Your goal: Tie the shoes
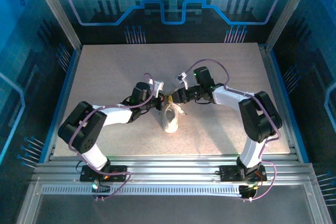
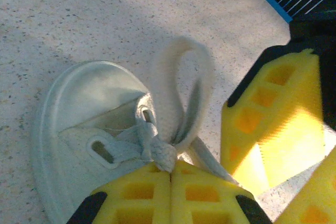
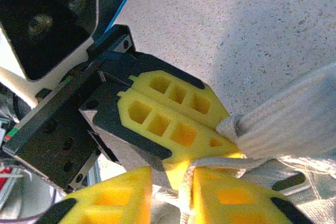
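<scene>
Here left fingers (image 2: 131,195) and right fingers (image 3: 236,199) each pinch the laces (image 2: 164,87) just above the sneaker (image 1: 169,121).

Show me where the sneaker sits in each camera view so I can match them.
Top external: sneaker at centre of picture, slightly low.
Left wrist: sneaker at left-centre, above the left gripper.
Right wrist: sneaker at lower right corner, one eyelet showing.
Shared landmark: the white lace pinched by the left gripper; its wide band runs along the right wrist view's right side.
</scene>
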